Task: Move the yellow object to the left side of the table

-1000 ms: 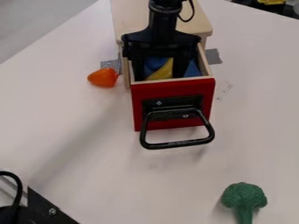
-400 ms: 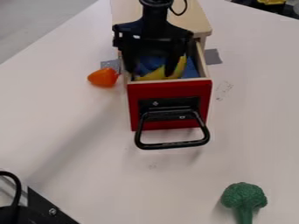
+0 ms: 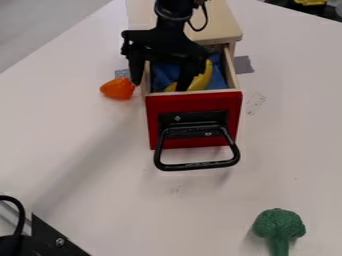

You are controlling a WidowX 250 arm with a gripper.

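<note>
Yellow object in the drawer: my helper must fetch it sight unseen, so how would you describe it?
Look for the wooden cabinet, whose red-fronted drawer stands open. Inside, among crumpled blue material, lies the curved, banana-like yellow object. Its colour and long curve set it apart from that blue material and from the stubby orange object outside the drawer.

Smooth wooden drawer [image 3: 194, 103], glossy metal handle [image 3: 198, 166]
</note>
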